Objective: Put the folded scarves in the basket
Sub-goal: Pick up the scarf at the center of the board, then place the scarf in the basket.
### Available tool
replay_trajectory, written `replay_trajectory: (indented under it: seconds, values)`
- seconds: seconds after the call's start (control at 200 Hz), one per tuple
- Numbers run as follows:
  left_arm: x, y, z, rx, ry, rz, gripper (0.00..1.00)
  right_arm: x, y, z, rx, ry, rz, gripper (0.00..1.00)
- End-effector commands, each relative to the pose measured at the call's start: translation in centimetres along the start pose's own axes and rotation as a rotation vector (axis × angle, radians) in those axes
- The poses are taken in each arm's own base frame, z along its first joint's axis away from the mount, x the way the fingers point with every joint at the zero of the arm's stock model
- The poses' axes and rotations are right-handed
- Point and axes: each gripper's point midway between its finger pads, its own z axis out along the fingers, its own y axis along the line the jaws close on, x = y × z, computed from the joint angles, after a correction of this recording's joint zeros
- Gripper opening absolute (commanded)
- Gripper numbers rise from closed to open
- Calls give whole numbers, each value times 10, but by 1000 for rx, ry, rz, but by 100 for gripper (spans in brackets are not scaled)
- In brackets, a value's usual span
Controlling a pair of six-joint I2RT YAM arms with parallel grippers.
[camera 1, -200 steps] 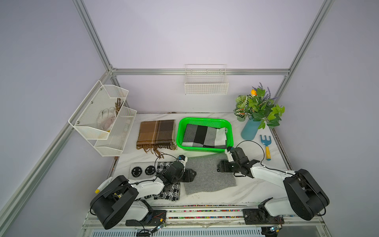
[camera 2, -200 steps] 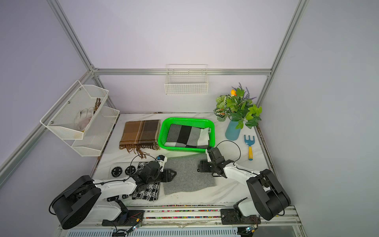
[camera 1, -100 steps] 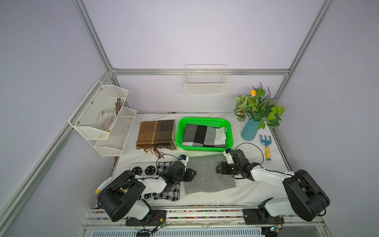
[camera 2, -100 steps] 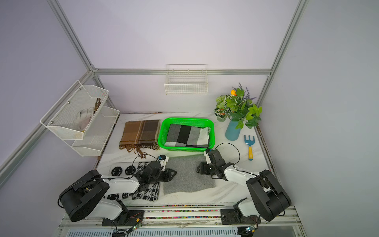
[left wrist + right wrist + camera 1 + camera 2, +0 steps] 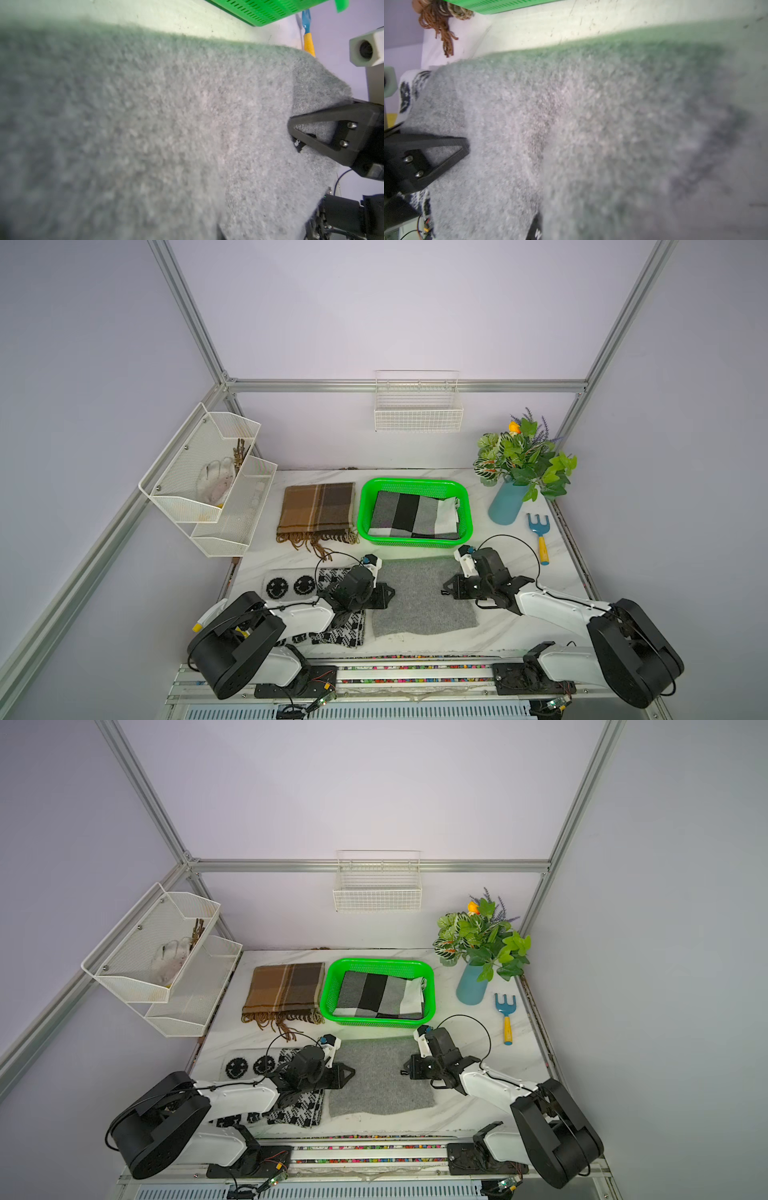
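Left wrist view shows the right gripper [image 5: 292, 135] pinched shut on one raised edge of the gray folded scarf [image 5: 166, 124]; the right wrist view shows the left gripper [image 5: 466, 145] clamped on the opposite edge. In both top views the scarf lies at lower centre, just below the green basket [image 5: 415, 482], which holds a striped scarf [image 5: 415, 514]. Grasping looks done; lifting and placing remain.

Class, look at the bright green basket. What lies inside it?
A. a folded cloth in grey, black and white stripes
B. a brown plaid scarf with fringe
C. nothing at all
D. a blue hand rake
A: in both top views the green basket holds a folded striped cloth, while the brown scarf and the rake lie outside it.
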Motion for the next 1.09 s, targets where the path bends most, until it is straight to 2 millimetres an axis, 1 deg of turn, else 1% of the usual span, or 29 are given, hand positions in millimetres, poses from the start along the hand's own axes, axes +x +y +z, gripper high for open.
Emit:
replay_trajectory:
  seconds: [0.0, 0.085, 0.18, 0.27, 0.36, 0.465, 0.54, 0.595, 0.655, 0.76, 0.84, 0.91, 0.925, 0.935, 1.015, 1.09]
  values:
    - [-15, -21, -17, 26, -12, 54, 0, 0, 19, -15, -54, -9, -18, 0]
    - [-31, -32, -30, 31, -56, 73, 0, -8, 30, -24, -74, -41, -34, 0]
    - [-42, -46, -40, 56, -79, 86, 0, -15, 41, -34, -91, -60, -54, 0]
    - [-57, -59, -52, 71, -114, 105, 0, -24, 59, -52, -100, -101, -88, 0]
    - [-79, -73, -68, 60, -163, 132, 0, -41, 79, -78, -134, -175, -117, 0]
    - [-104, -97, -88, 83, -218, 151, 0, -62, 95, -102, -135, -246, -150, 0]
    - [-121, -111, -97, 104, -262, 160, 0, -78, 104, -113, -125, -279, -173, 0]
    - [-136, -120, -104, 97, -297, 179, 0, -90, 109, -115, -114, -292, -182, 0]
    - [-155, -124, -107, 69, -328, 187, 0, -106, 115, -116, -101, -306, -187, 0]
    - [-191, -127, -104, 41, -344, 202, 0, -134, 124, -110, -72, -324, -196, 0]
    - [-221, -121, -99, 4, -347, 195, 0, -159, 124, -103, -37, -345, -183, 0]
    - [-247, -116, -93, -6, -351, 191, 0, -179, 121, -94, -13, -347, -170, 0]
    - [-250, -109, -82, -20, -326, 185, 0, -183, 120, -92, -8, -347, -170, 0]
    - [-252, -107, -78, -20, -315, 182, 0, -186, 119, -91, -2, -348, -167, 0]
    - [-276, -95, -61, -5, -272, 146, 0, -211, 109, -82, 35, -361, -141, 0]
    - [-291, -89, -44, 52, -257, 132, 0, -231, 96, -71, 48, -368, -114, 0]
